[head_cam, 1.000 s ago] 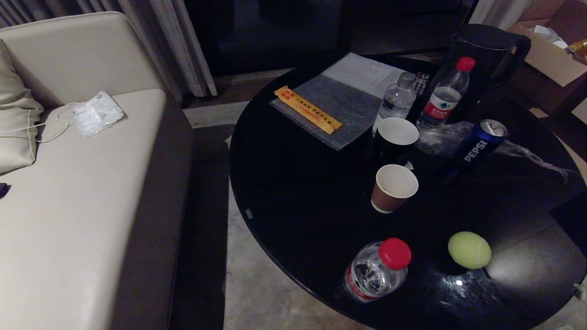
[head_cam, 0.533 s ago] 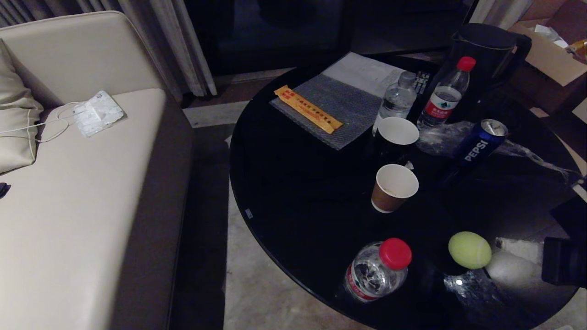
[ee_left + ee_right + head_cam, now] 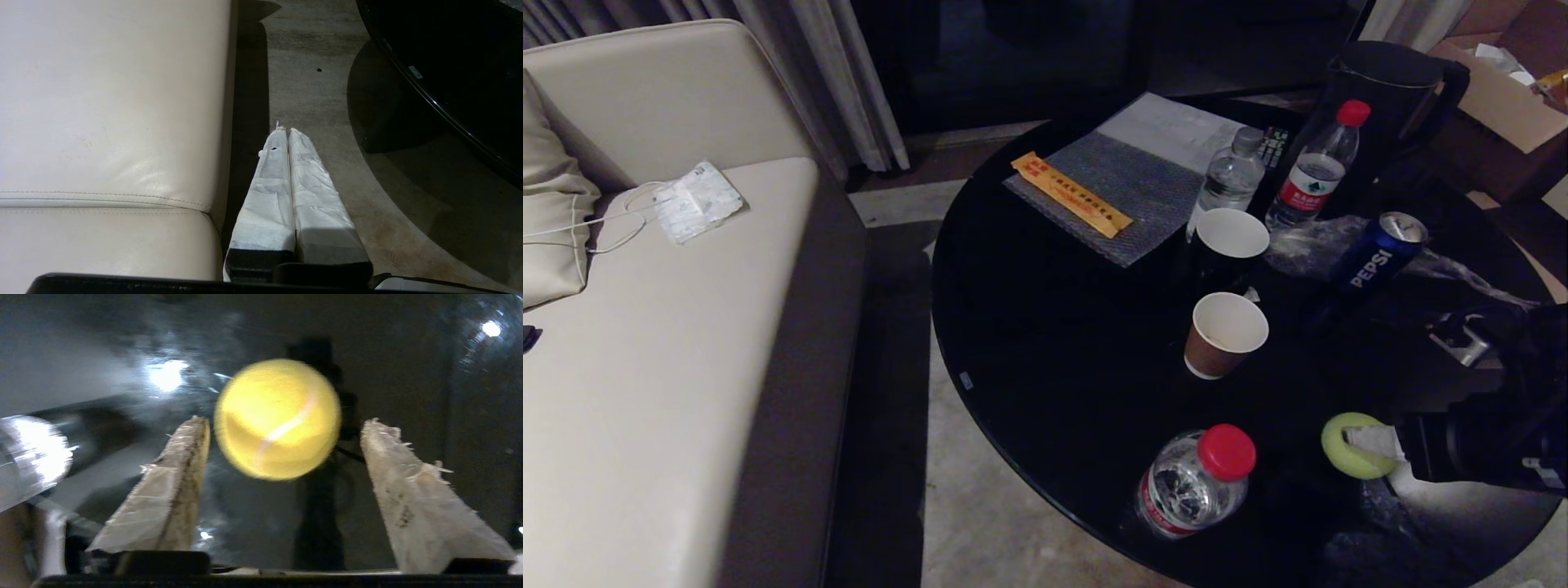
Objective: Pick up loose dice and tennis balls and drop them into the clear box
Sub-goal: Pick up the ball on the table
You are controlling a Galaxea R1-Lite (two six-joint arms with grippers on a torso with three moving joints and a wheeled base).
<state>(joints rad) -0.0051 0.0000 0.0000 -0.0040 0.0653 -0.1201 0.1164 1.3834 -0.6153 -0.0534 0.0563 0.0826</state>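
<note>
Your right gripper [image 3: 286, 424] hangs wide open, its white-wrapped fingers [image 3: 171, 486] either side of the tennis ball [image 3: 1343, 451], gripping nothing. The ball sits at the black table's [image 3: 1054, 367] near edge, beside a red-capped bottle [image 3: 1196, 482]. Behind stands a blue can [image 3: 1376, 261] reading PEPSI. Your left gripper [image 3: 288, 134] is closed and empty, parked above the floor beside the sofa [image 3: 110, 122].

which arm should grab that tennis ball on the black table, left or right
Right. The right gripper is open, its fingers either side of the tennis ball on the black table. The left gripper is shut, down by the sofa over the floor.
</note>
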